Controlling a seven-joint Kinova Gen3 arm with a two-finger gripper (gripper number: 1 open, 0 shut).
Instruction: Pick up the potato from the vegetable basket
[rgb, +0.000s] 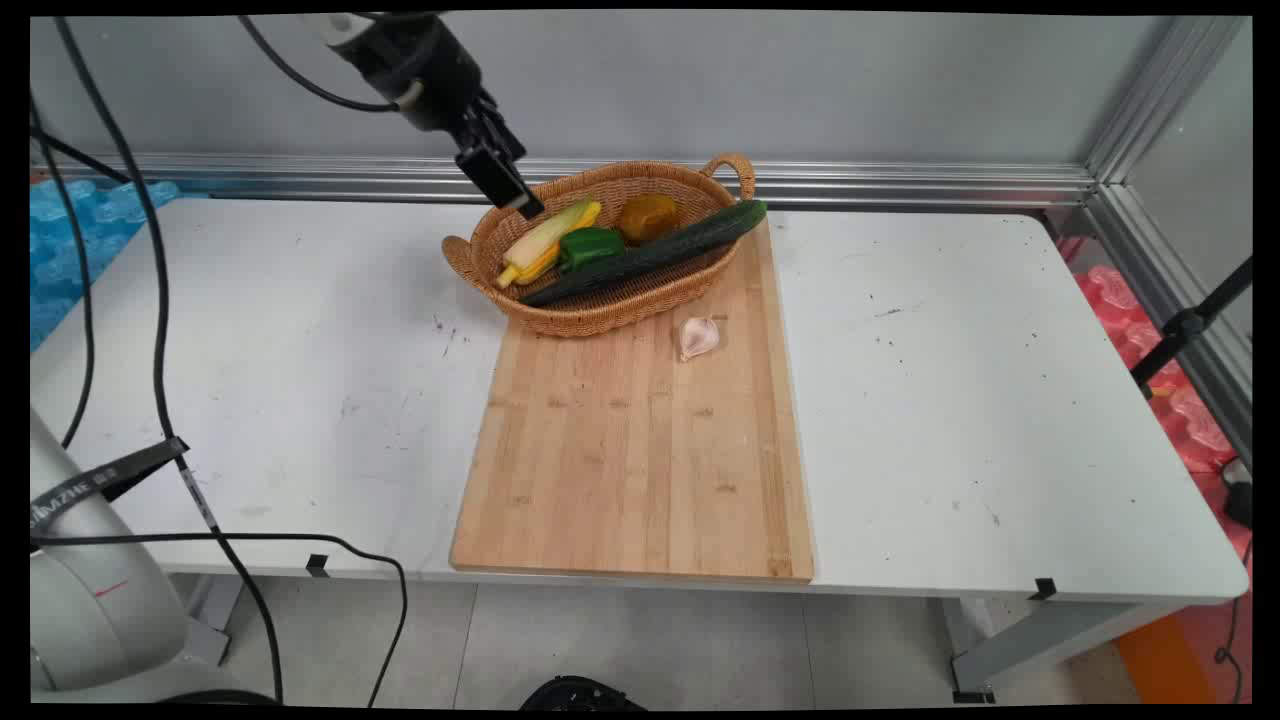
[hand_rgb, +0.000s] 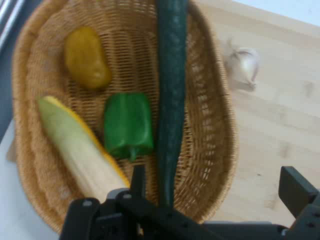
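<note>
Your black two-finger gripper (rgb: 500, 180) hangs with its fingers (hand_rgb: 297, 190) spread wide and empty over the left end of the oval woven wicker basket (rgb: 600, 310). Inside lie a husked yellow corn cob (rgb: 545, 243), a green bell pepper (hand_rgb: 128, 125), a yellowish-brown potato (hand_rgb: 86, 57) and a long dark green cucumber (hand_rgb: 171, 95). A pale garlic bulb (rgb: 698, 336) sits just beside the basket on the bamboo cutting board (rgb: 640, 470) on the white desk (rgb: 1000, 400).

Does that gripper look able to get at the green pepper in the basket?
Probably yes. The gripper hangs open above the basket, and the pepper lies uncovered on top, though the cucumber and corn crowd its sides.

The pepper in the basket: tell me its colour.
Bright green. The pepper shows best in the hand view, lying between the corn and the cucumber.
</note>
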